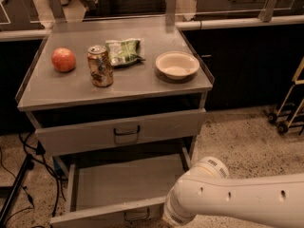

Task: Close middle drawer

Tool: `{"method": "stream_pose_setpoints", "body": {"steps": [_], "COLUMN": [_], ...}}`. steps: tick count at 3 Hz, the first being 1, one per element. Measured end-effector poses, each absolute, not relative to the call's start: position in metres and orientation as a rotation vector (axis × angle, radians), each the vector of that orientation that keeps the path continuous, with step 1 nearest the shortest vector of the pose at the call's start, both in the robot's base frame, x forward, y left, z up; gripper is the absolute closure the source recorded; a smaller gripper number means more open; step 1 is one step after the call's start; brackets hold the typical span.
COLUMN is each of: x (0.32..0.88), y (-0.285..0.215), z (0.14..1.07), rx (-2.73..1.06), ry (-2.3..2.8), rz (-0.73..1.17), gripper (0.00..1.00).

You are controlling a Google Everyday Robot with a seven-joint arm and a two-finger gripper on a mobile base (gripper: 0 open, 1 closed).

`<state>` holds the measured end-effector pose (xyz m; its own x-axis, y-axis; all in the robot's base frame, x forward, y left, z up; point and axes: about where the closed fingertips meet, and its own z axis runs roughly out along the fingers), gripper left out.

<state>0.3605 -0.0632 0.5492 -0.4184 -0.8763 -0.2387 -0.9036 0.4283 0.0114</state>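
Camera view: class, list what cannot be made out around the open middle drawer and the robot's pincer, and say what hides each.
1. Pincer: not visible in the camera view. The white arm runs to the bottom edge beside the middle drawer, and its tip is cut off there.
2. Drawer's front right corner: hidden behind the arm.
3. Anything below the drawer: outside the frame.
4. Can label: too blurred to read.
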Motion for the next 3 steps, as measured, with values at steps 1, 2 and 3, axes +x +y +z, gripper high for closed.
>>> {"method": "stream_pose_setpoints", "body": {"steps": [1,2,3], "x": [0.367,0.37,0.375], "y": [-0.055,-0.051,-0.051], "z": [0.528,0.508,0.49], "rx": [-1.558,-1.565,-1.572], "ry": [2.494,2.508,2.525], "rz": [0.196,0.181,0.149], "gripper": [1.0,1.0,1.0]}}
